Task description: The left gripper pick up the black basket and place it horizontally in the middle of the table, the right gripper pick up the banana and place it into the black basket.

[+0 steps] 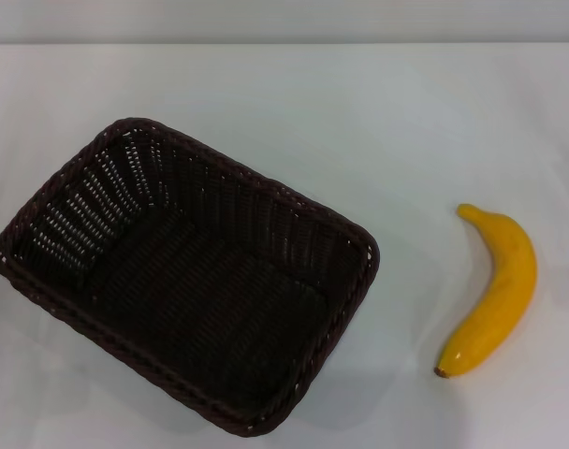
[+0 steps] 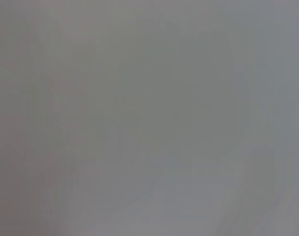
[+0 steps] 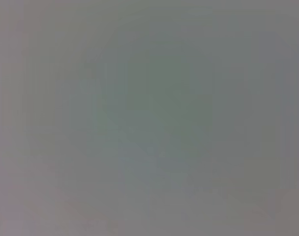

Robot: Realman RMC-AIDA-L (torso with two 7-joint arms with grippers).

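The black basket [image 1: 186,281] sits skewed at the table's [image 1: 284,94] near left, the banana [image 1: 495,290] well apart at right. Neither gripper shows (both are open); a rim grab could twist it further.

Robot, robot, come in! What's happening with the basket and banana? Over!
Neither tool in view. Black basket empty, skewed, on table's left. Banana lies apart, right of it. Nothing between them.

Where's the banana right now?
In the head view the banana lies on the table on the robot's right, apart from the basket, dark tip toward the robot.
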